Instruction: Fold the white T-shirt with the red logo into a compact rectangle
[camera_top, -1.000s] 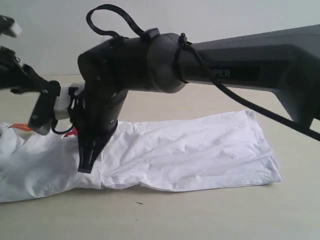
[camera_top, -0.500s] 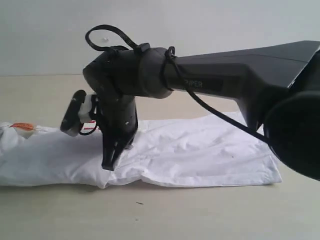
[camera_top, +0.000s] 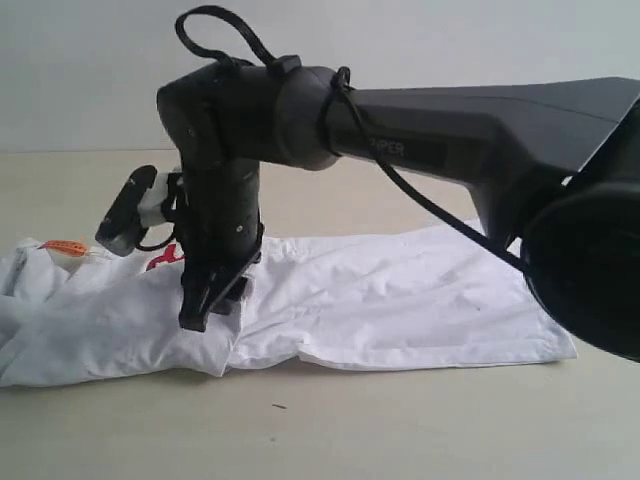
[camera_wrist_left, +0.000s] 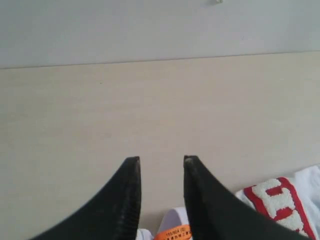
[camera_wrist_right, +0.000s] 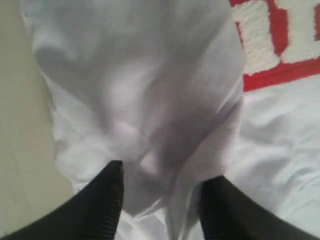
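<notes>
Exterior view: shows the white T-shirt (camera_top: 400, 290) stretched as a long, creased band across the pale table (camera_top: 400, 430), running from the left edge well over to the right. Shows the right gripper (camera_top: 203, 312) reached across the middle to the left part of that band, pointing down into the cloth, with the fabric humped up around its tip. Finds a scrap of the red logo (camera_top: 163, 260) just behind that gripper, and the orange neck tag (camera_top: 66, 247) on the rumpled far-left end.

From the right wrist: black fingers (camera_wrist_right: 107, 195) opening around a bunched ridge of white cloth that fills the gap between them — chunky red-bordered letters lying just beyond on the shirt.

From the left wrist: left gripper (camera_wrist_left: 160, 160) hovering above bare table, tips a narrow way apart, nothing between them — the tag and one end of the lettering lying close by the base of the fingers.
</notes>
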